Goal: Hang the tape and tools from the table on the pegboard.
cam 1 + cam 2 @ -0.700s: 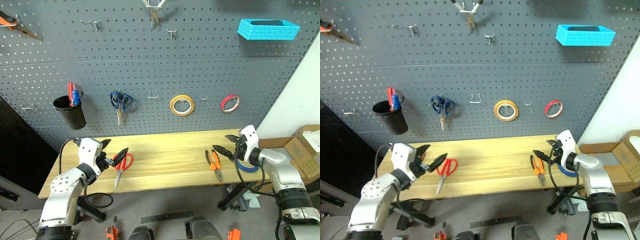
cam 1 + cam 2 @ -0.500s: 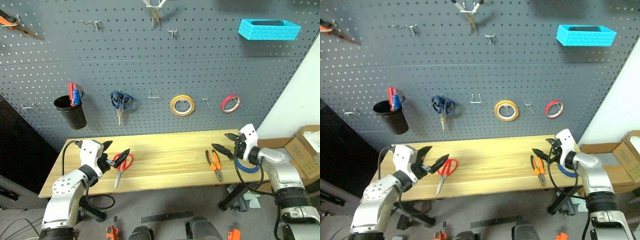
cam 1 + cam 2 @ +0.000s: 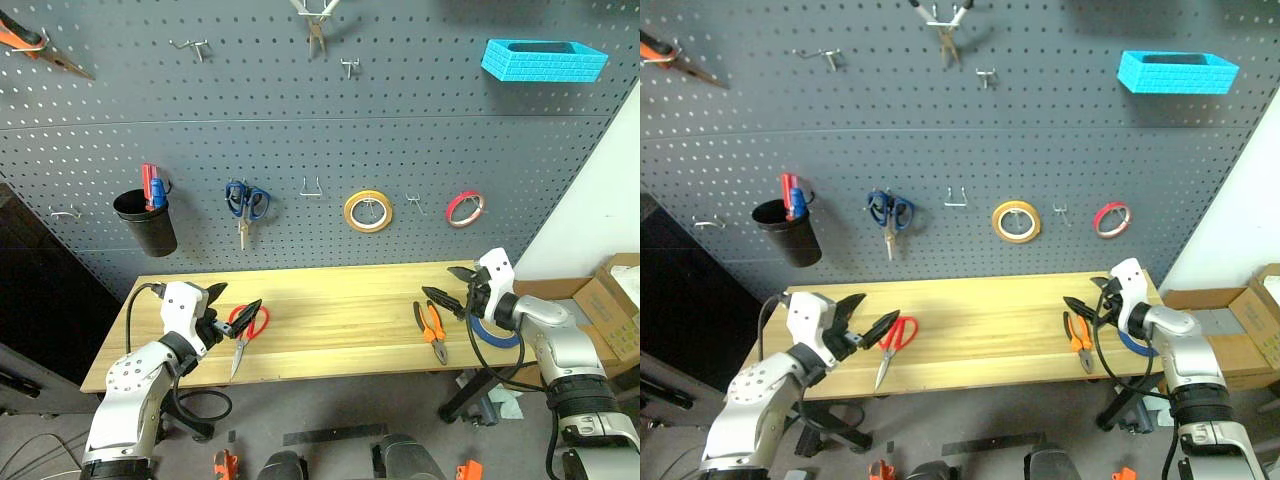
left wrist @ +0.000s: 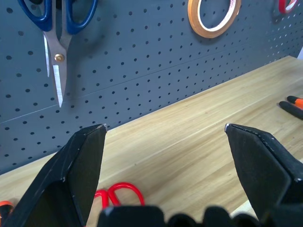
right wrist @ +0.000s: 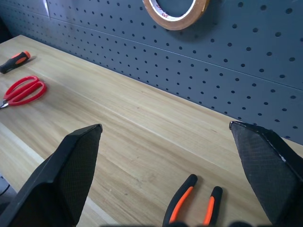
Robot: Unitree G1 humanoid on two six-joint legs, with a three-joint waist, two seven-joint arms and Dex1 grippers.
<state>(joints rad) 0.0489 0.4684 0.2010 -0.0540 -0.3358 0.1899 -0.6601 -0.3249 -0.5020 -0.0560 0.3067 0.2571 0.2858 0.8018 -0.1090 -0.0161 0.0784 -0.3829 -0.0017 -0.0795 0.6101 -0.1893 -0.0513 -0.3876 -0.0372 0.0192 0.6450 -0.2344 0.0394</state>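
On the wooden table (image 3: 330, 305), red-handled scissors (image 3: 898, 333) lie at the left. My left gripper (image 3: 232, 302) hovers open just above their handles. The orange-and-black screwdriver (image 5: 14, 62) lies beyond the scissors, near the table's left end. Orange-handled pliers (image 3: 431, 328) lie at the right. My right gripper (image 3: 438, 282) stands open just above and behind them, holding nothing. The blue tape (image 3: 497, 338) lies flat at the table's right end, partly hidden under my right wrist. The dark grey pegboard (image 3: 300, 120) rises behind the table.
On the pegboard hang blue scissors (image 3: 243, 200), a yellow tape ring (image 3: 368, 211), a red tape ring (image 3: 464, 207), a black cup (image 3: 147, 222), silver pliers (image 3: 318, 25) and a cyan bin (image 3: 543, 58). A bare hook (image 3: 311, 187) sits between scissors and yellow tape. Cardboard boxes (image 3: 615, 300) stand right.
The whole picture has shifted slightly, so the camera moved. Both grippers stay open in the same places over the scissors and the pliers.
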